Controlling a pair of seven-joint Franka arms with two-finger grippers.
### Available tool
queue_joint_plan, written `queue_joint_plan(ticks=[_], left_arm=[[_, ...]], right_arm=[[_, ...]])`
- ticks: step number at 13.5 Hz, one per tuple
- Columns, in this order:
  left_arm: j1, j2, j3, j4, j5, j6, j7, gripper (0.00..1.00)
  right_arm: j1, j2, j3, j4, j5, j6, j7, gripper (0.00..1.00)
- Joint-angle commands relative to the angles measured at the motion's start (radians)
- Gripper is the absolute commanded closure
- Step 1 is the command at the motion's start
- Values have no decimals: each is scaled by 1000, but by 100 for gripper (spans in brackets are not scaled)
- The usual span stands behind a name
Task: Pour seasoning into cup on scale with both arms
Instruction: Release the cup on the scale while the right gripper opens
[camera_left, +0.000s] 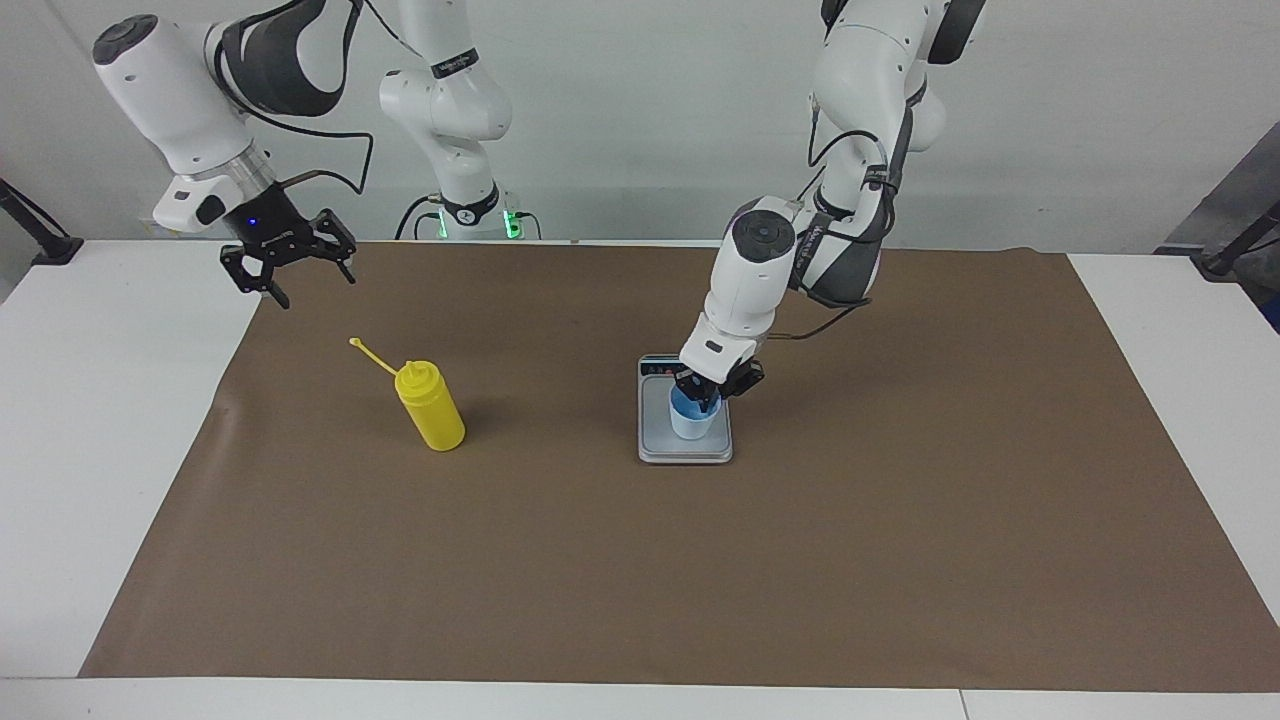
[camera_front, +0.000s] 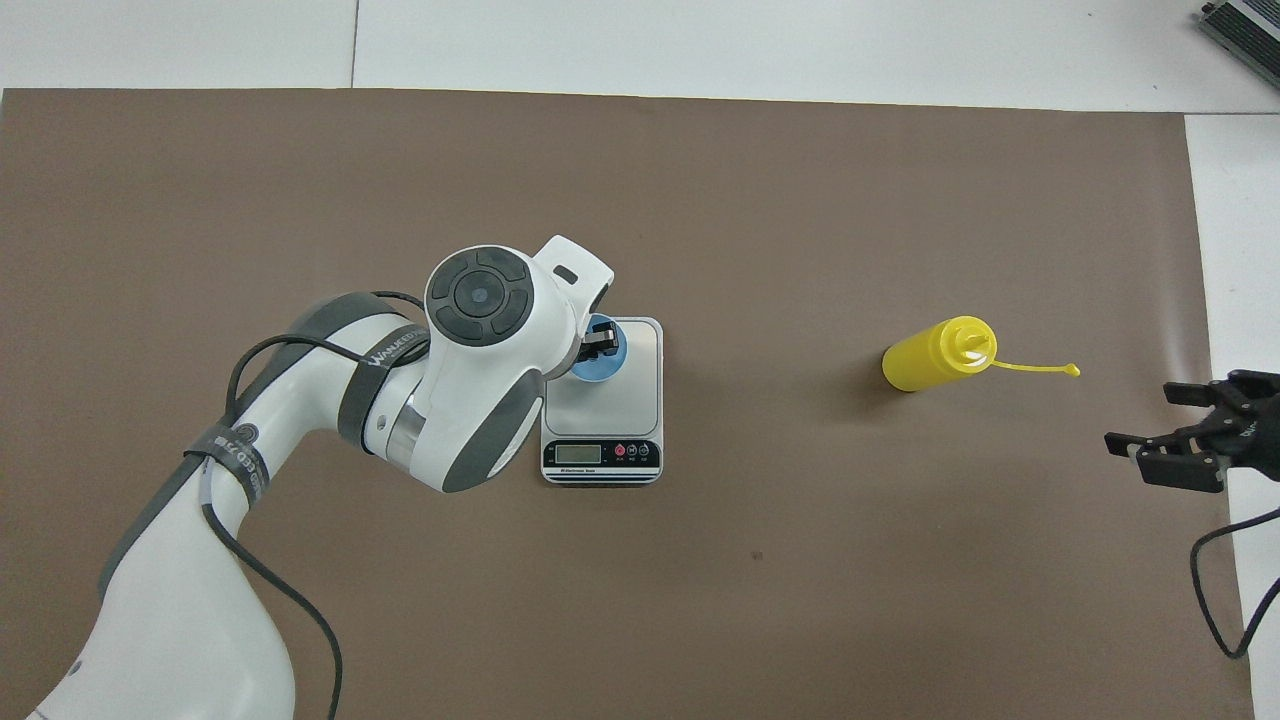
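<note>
Cup (camera_left: 693, 420) stands upright on the scale (camera_left: 655, 445), on the half toward the left arm's end of the counter (camera_left: 110, 430). In the overhead view its bright blue inside shows, partly covered by the arm. Scale sits mid-mat, display strip on the edge nearest the robots.

Left gripper (camera_left: 704, 398) is down at the cup's rim. One finger appears to sit inside the mouth and one outside, on the side toward the left arm's end; whether they pinch the wall or have let go, I cannot tell. The wrist hides most of it from above, where only a black tip (camera_front: 601, 340) shows over the cup.

Seasoning bottle (camera_left: 430, 405) stands upright on the brown mat (camera_left: 900, 560), well apart from the scale, toward the right arm's end. Nozzle uncapped; the thin tethered cap (camera_left: 356, 343) sticks out sideways toward that end of the counter. Nothing touches the bottle.

Right gripper (camera_left: 297, 270) hangs in the air over the mat's edge toward the right arm's end, well clear of the bottle. Its fingers are spread apart and hold nothing. From above it shows at the frame's edge (camera_front: 1195, 445), fingers splayed, beside the cap's tip but apart from it.
</note>
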Motion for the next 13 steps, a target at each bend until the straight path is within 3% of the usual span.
queue_joint_plan(ticks=[1,4,10,13], left_arm=[[47,-102,8,-8,28,-81,43,0],[113,-159,8,3,26,-153,150,0],[283,-277,7,0,25,-313,475,0],[372,-320,8,3,23,-364,631,0]], right_arm=[[-55,26,10,-59,157,35,-231,0],[-93,129,8,-68,355,36,-526,0],[-101,274,11,-70,562,30,-818,0],[-92,379,13,-74,724,-2,-1012,0]])
